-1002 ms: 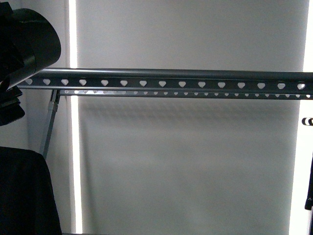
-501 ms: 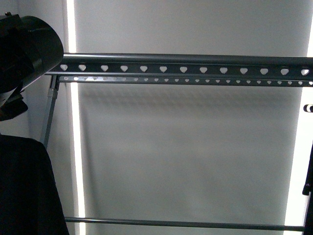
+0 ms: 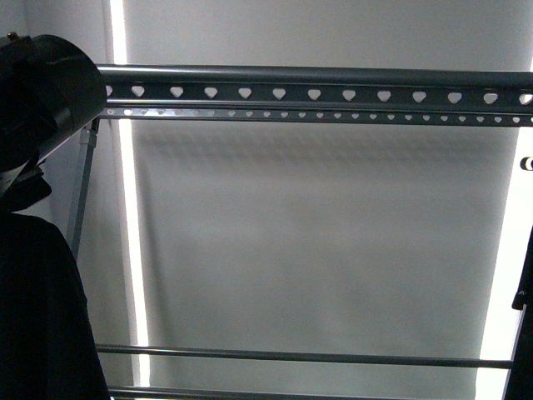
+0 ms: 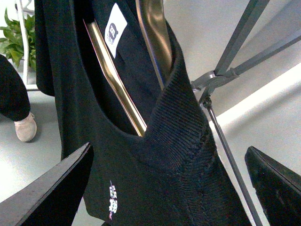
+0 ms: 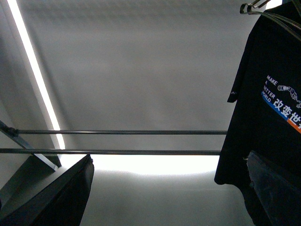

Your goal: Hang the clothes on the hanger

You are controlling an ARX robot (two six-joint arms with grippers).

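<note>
The drying rack (image 3: 316,87) had its rails running level, left to right. The T-shirt (image 4: 141,179) hung lengthwise downward. The left gripper (image 4: 168,148) and right gripper (image 5: 169,155) were spread, apparently pinching nothing.

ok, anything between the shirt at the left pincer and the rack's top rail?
Nothing visible. The rack's holed top rail is bare across the front view; only the left arm covers its left end. The black T-shirt hangs below that arm. Another printed shirt hangs off to the right.
</note>
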